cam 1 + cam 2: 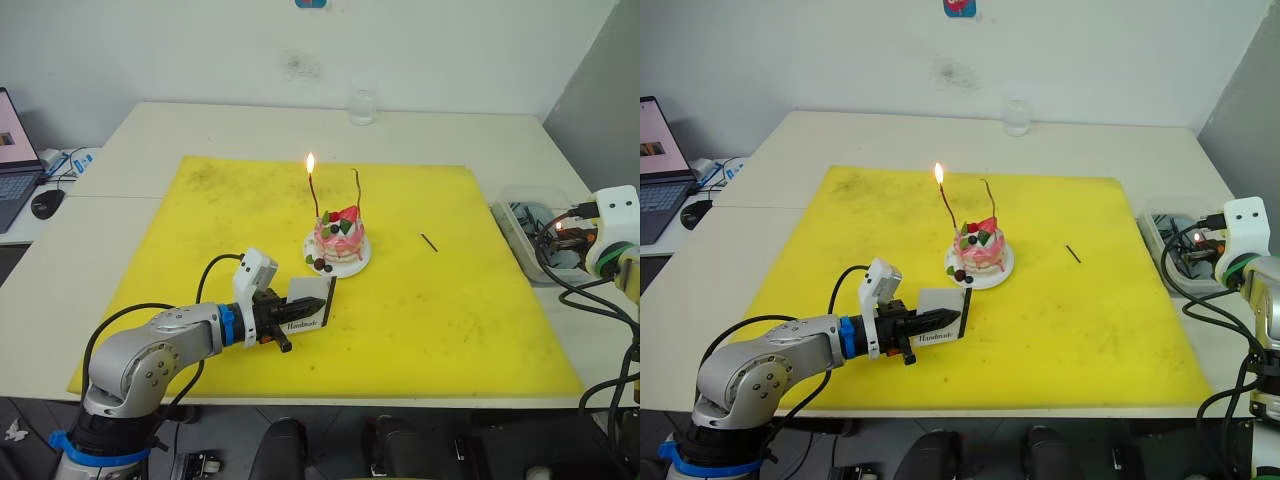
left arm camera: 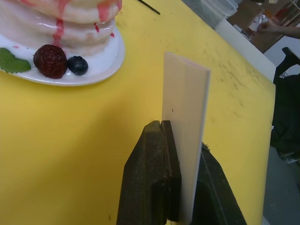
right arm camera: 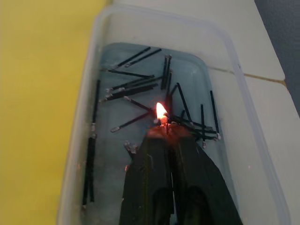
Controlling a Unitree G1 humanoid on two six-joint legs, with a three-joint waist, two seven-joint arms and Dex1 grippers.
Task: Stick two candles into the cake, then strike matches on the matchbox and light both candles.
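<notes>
Mat, yellow and wide, carries the whole job, and the cake sits on its white plate just ahead of the left gripper. That gripper's jaws are clamped on the matchbox, holding it on edge with the printed face toward the camera; the plate's rim lies close beyond the box's far end. Both candles stand in the cake: the one on the robot's left burns, the other looks unlit.

Off the mat to the right, the right gripper has its jaws shut on a match burnt almost down to the tips, its flame just above them. Directly below the jaws lies a clear tray of water holding many spent matches.

The step in hand seems to be getting rid of this match. It is probably too short to carry to the cake, so dropping it straight into the water looks wise before heat reaches the fingers. A fresh strike would then be needed, so the left grip should keep the box steady.

One loose match lies on the mat, well away from either gripper. The match's stem is hidden inside the jaws. The box's striking strip is hard to make out, and the second wick is too thin to judge surely.
</notes>
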